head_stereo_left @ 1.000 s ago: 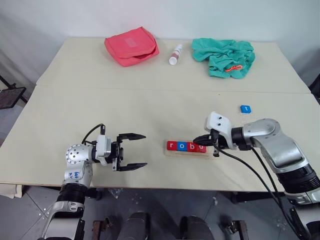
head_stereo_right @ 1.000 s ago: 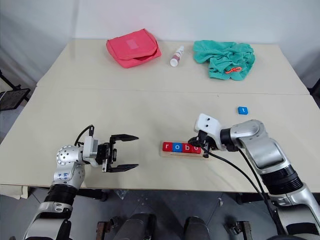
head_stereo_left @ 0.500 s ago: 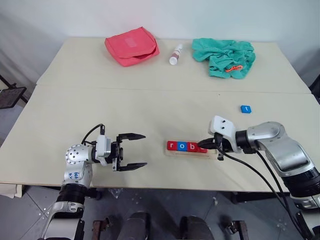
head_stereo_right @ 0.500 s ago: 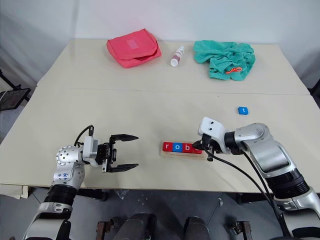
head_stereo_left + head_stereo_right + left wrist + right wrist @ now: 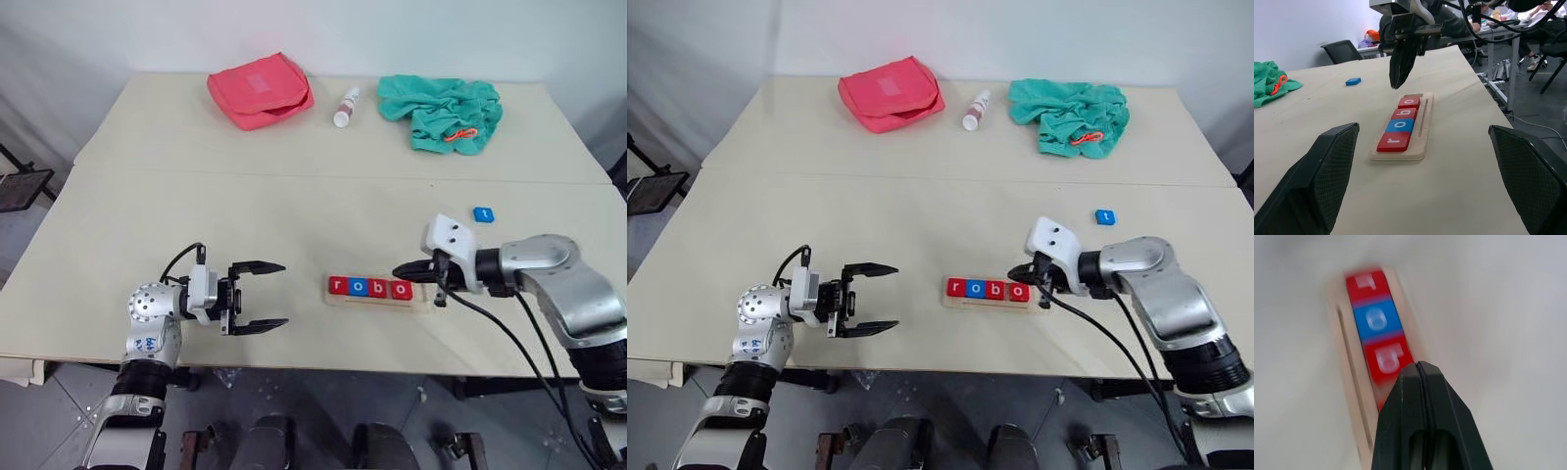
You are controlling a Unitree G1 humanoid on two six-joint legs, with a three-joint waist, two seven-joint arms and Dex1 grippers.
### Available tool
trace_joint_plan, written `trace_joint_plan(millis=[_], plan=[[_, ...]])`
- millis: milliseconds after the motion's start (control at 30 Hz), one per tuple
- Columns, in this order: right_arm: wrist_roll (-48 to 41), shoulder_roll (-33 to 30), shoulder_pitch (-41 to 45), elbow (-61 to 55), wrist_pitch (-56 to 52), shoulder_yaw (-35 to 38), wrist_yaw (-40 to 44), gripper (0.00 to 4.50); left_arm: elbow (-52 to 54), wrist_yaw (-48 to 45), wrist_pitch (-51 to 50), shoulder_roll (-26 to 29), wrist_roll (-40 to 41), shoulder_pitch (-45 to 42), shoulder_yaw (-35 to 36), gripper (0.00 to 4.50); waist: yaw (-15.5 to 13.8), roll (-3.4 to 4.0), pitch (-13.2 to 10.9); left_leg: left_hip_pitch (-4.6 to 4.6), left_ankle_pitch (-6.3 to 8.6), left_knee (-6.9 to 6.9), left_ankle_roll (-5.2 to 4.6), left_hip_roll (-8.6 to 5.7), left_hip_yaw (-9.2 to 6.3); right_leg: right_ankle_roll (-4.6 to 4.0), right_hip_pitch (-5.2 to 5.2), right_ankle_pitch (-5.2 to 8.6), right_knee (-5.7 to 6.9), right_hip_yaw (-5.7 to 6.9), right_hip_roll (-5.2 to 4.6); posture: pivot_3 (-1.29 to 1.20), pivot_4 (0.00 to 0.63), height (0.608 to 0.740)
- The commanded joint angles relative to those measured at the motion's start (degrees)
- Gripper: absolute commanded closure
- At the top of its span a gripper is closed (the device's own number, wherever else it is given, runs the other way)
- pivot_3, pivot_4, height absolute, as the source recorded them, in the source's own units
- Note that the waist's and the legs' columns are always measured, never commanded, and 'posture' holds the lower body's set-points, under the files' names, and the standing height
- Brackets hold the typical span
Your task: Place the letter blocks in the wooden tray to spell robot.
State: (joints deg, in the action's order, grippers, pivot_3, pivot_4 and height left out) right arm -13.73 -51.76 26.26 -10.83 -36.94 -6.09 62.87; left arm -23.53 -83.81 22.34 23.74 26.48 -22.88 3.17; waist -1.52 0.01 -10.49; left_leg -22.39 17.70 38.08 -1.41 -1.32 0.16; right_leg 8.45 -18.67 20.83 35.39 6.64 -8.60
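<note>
Since a second ago the right gripper (image 5: 400, 270) has been drawn back to the right, off the row of letter blocks (image 5: 369, 287), so that the last red block, hidden under its fingers before, is uncovered. Its two black fingers are pressed together with nothing between them, and the tip is held just above the right end of the wooden tray (image 5: 376, 300). The tray lies near the front edge of the pale table (image 5: 294, 215), between the two arms. Four blocks are seated in it side by side, with a small gap before the last, coloured red, blue, red, red and reading r, o, b, o. The right end of the tray is left bare. A fifth block, the blue block (image 5: 481, 213), lies flat on the table well apart from the tray, farther back and to the right. The left gripper (image 5: 265, 295) is held level above the table to the left of the tray, pointing toward it, with its fingers spread wide and nothing between them. Along the far edge of the table a pink pouch (image 5: 259, 90), a small white bottle (image 5: 344, 106) and a crumpled green cloth (image 5: 443, 111) are set in a row.
</note>
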Motion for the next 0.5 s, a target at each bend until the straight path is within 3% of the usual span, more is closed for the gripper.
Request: trace_joint_plan(millis=[33,500], plan=[[0.54,-1.5,-1.94,0.16,2.1,1.35,-0.04,4.49,1.14,0.33,0.48,0.23,0.17,0.41,0.16,0.0,0.2,0.0,0.0,0.01,0.0,0.0,0.0,0.02,0.02,0.0,0.0,0.0,0.0,0.0,0.01,0.0,0.15,0.74],[2.67,1.31,-3.64,2.64,5.17,-1.95,-1.46,4.49,0.06,0.05,0.51,0.54,0.03,-0.87,0.31,0.0,0.2,0.0,0.0,0.03,0.0,0.03,0.01,0.05,0.11,0.0,-0.01,0.0,0.0,-0.02,0.01,0.0,0.15,0.74]])
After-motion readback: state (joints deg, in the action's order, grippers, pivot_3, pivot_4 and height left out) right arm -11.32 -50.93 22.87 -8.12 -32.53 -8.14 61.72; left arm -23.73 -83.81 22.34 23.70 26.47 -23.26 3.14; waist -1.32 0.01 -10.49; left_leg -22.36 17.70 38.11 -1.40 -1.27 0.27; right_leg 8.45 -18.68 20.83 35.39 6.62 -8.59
